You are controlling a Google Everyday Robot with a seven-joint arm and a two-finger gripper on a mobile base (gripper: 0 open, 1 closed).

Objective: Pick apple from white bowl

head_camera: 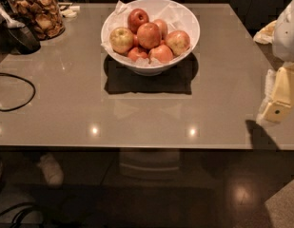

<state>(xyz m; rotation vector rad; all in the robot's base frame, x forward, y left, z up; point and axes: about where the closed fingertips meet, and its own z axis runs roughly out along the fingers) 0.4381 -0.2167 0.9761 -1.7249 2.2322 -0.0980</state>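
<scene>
Gripper point(279, 106) nearest, well right of the white bowl point(156, 69), apart from it; grip state impossible to tell. Reddish-orange apple point(149, 35) atop the pile mid-bowl, touching neighbouring apples point(122, 39). Likely risks: clipping the rim, rolling crowded fruit, snagging crinkled paper point(175, 13).

Glass jar point(36, 11) and black cable point(34, 90) on table point(137, 120)

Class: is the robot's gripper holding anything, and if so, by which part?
Impossible to tell whether anything is held. The gripper hangs at the right edge of the table, far from the white bowl, where the apple lies.
</scene>
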